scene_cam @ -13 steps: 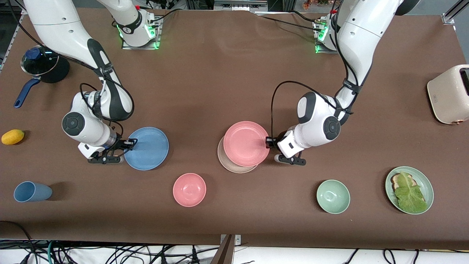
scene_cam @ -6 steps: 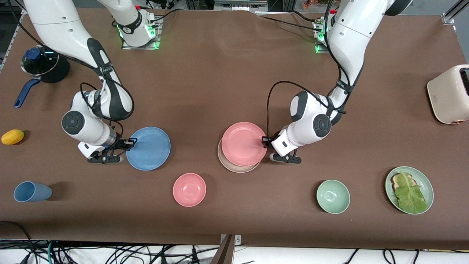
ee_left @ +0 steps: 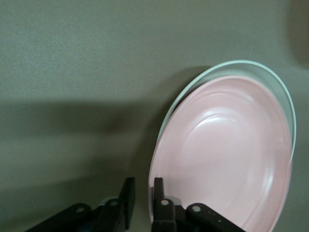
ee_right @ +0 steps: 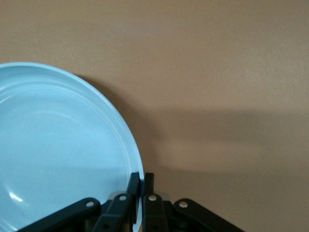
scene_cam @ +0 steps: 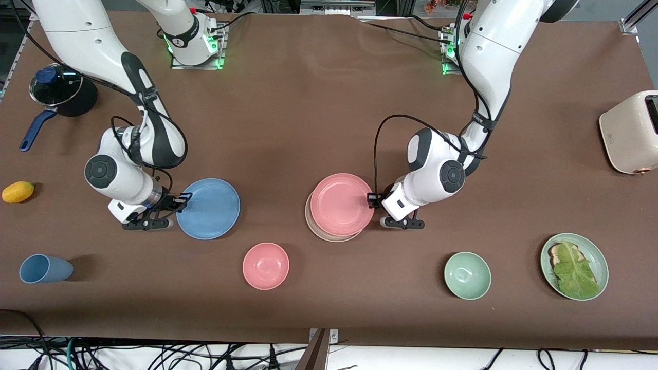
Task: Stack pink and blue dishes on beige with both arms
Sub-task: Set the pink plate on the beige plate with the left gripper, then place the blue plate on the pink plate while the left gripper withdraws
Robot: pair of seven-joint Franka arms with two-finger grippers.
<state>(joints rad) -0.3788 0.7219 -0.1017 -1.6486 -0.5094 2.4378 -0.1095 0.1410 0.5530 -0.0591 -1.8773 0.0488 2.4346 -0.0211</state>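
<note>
The pale pink plate (scene_cam: pixel 339 203) lies on the beige plate (scene_cam: pixel 321 234), set slightly off-centre, so a crescent of beige rim (ee_left: pixel 231 65) still shows. My left gripper (scene_cam: pixel 371 200) is open at the pink plate's (ee_left: pixel 227 154) edge. One finger is over the rim and the other stands apart over the cloth (ee_left: pixel 143 193). The sky blue plate (scene_cam: pixel 209 208) is toward the right arm's end of the table. My right gripper (scene_cam: pixel 181 199) is shut on the blue plate's rim (ee_right: pixel 142 181), and the blue plate (ee_right: pixel 58 154) casts a shadow on the cloth.
A small pink bowl (scene_cam: pixel 266 265) and a green bowl (scene_cam: pixel 467 275) sit nearer the camera. A blue cup (scene_cam: pixel 43 268), a lemon (scene_cam: pixel 18 191) and a lidded pot (scene_cam: pixel 60 92) are at the right arm's end. A toaster (scene_cam: pixel 631 131) and a green plate with lettuce toast (scene_cam: pixel 599 257) are at the left arm's end.
The left arm moved the pink plate toward the right arm's end, so it sits more squarely over the beige plate. The blue plate shifted slightly toward the middle in the right gripper.
</note>
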